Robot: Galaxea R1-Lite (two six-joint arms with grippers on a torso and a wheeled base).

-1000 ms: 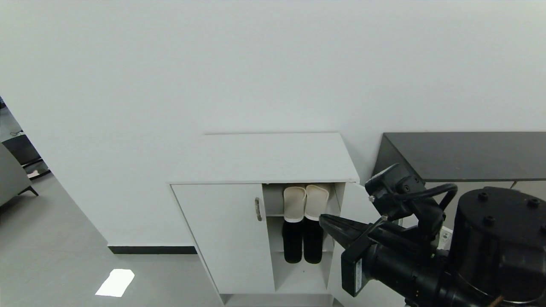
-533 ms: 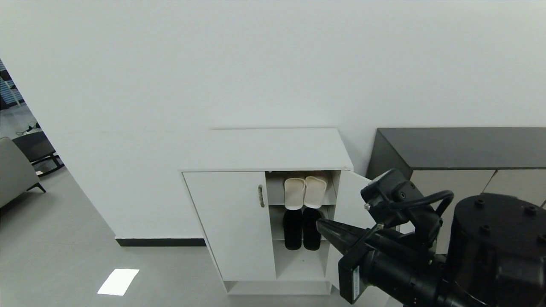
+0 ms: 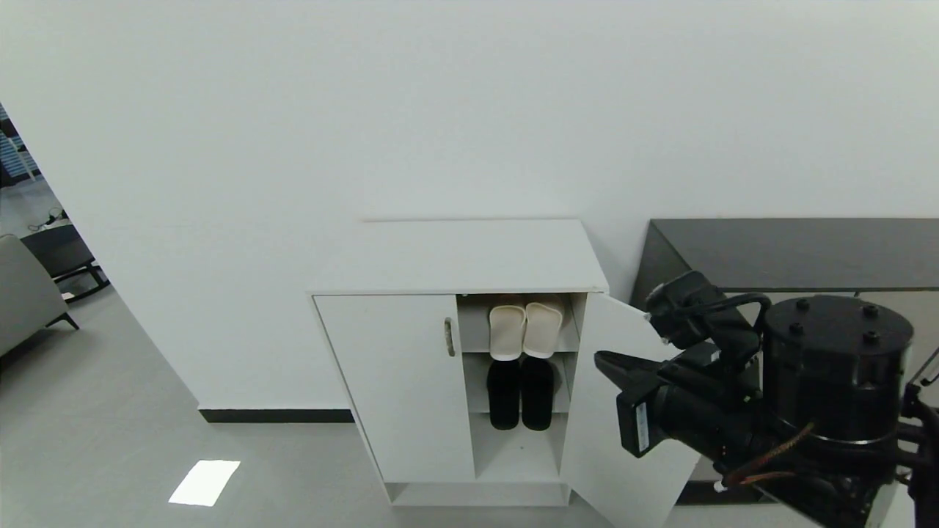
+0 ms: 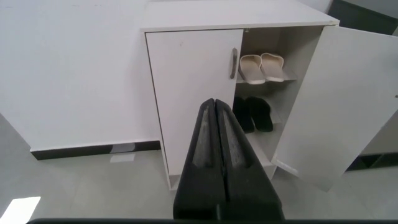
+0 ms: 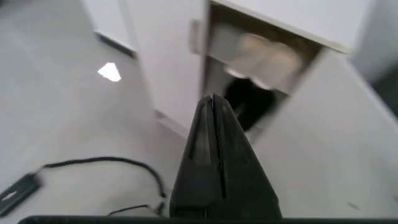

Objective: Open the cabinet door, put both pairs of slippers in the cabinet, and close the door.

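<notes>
Cabinet against wall. Left door shut, right door swung open.
2 pairs inside, toes outward: white slippers on upper shelf, black slippers on shelf directly below.
Right gripper in front of open door's inner face, fingers pressed together, holding nothing.
Left gripper facing closed left door, fingers together, holding nothing.
Dark sideboard just right of cabinet.

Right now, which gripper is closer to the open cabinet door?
Right. The right gripper hangs close in front of the open door. The left gripper sits farther back from the cabinet, pointing at the closed door.
</notes>
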